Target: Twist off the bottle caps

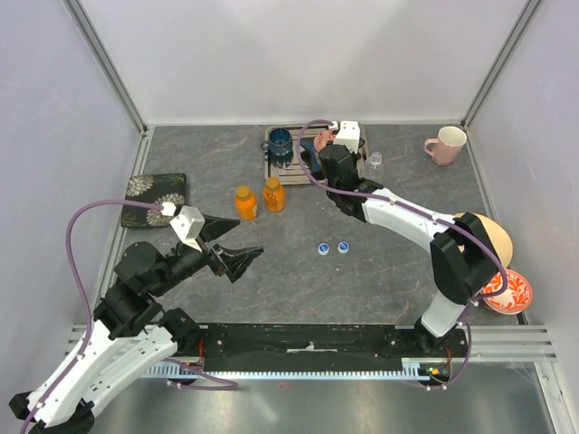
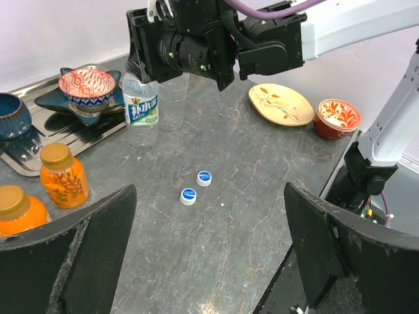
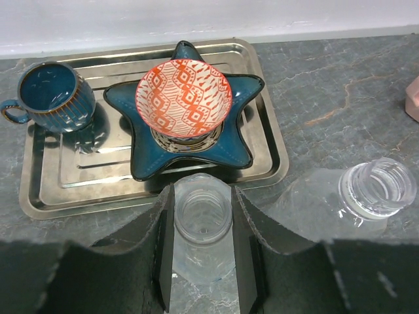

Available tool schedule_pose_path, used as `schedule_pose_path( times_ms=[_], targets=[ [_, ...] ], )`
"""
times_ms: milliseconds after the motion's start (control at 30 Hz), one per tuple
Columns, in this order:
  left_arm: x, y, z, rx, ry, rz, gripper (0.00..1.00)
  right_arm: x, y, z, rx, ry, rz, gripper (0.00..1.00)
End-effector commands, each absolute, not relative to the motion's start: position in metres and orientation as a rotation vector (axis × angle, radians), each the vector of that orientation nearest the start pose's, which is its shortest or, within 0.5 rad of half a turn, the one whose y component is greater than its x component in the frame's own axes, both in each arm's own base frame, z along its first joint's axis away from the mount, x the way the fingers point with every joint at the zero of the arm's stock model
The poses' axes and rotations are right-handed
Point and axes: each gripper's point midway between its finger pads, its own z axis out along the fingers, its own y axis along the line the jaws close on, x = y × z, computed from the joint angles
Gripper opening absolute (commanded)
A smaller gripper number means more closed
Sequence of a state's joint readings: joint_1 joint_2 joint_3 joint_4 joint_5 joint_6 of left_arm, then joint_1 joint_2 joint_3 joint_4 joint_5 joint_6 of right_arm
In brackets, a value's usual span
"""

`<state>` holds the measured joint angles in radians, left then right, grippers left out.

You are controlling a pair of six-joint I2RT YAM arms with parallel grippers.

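The right tool (image 3: 203,193) is holding the labelled water bottle (image 2: 141,108) at a narrow opening, its dark fingers (image 3: 163,255) pressing on either side of the bottle's upper part just below the open, capless mouth. That bottle is standing upright on the worktop (image 1: 298,289), just in front of the steel tray (image 3: 46,196). A second clear bottle (image 3: 376,190) is standing just beside it on its right, also showing an open mouth and touching neither finger. The left tool (image 1: 246,240) is hanging above the worktop with its jaws spread wide, gripping and touching nothing. Two blue caps (image 2: 188,195) are lying side by side on the bare worktop ahead of that open tool, well apart from the right tool. The two orange bottles (image 2: 63,176) are standing next to each other, off to the left tool's left, each wearing its orange cap (image 2: 55,155).
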<state>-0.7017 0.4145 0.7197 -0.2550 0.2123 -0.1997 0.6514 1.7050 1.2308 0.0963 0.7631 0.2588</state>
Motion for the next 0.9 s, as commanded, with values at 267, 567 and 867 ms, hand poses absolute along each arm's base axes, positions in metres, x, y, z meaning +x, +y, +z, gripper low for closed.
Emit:
schedule_pose_path(
  times_ms=[267,567,867],
  targets=[
    [0.155,-0.193,0.322,0.586,1.462,-0.878,0.99,0.458,0.207,0.197,0.120,1.887,-0.066,0.11],
    [0.154,-0.194,0.322,0.587,1.461,-0.884,0.99,0.457,0.206,0.199,0.124,1.899,-0.049,0.44],
    [0.154,-0.195,0.320,0.583,1.473,-0.900,0.99,0.456,0.204,0.214,0.132,1.889,-0.034,0.61]
  ],
)
